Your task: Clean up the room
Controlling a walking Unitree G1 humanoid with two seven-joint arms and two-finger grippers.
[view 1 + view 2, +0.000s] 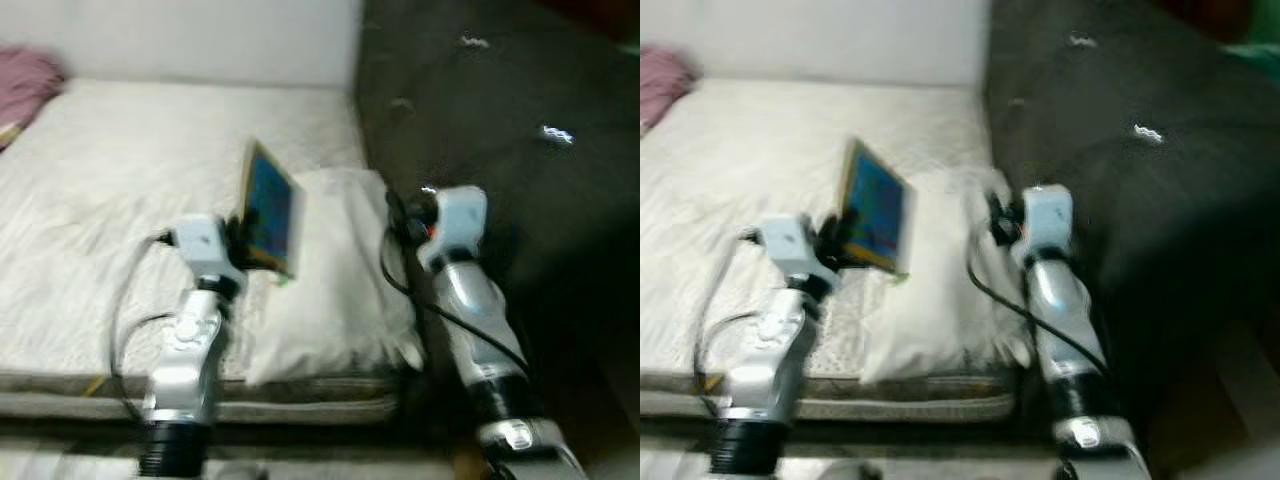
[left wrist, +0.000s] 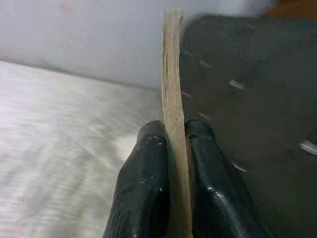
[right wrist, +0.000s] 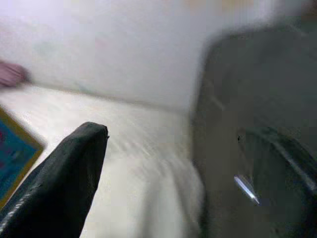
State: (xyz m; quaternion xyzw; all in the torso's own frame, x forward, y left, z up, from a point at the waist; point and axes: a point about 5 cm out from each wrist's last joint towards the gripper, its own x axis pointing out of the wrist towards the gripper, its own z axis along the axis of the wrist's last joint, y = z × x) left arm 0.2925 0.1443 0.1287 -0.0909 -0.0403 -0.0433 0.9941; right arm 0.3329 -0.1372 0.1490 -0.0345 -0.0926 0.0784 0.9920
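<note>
- left gripper [image 2: 171, 163] was pinching 1 thin book [image 1: 270, 210] by its lower edge; in the left wrist view both fingers [image 2: 143, 188] pressed flat against the page block, edge-on between them.
- book was held upright in the air above the pillow [image 1: 340, 290], blue cover with a yellow border turned toward the robot's right, long axis roughly vertical, tilted a little away.
- right gripper [image 3: 163, 183] was spread wide and held nothing; 1 finger [image 3: 59, 183] showed clearly, the other was a dark blur at the frame edge.
- right arm [image 1: 470, 300] stood just beside the pillow's right edge, near the dark headboard [image 1: 500, 120]; the book lay to its left, near but apart.
- left arm was the one already on the book, so the coming placement likely turns on it.
- count: 1 book, 1 white pillow, 1 mattress [image 1: 120, 180], 1 pink cloth [image 1: 25, 80] at the far left corner, 1 dark headboard.
- views were blurred; the camera was probably moving.
</note>
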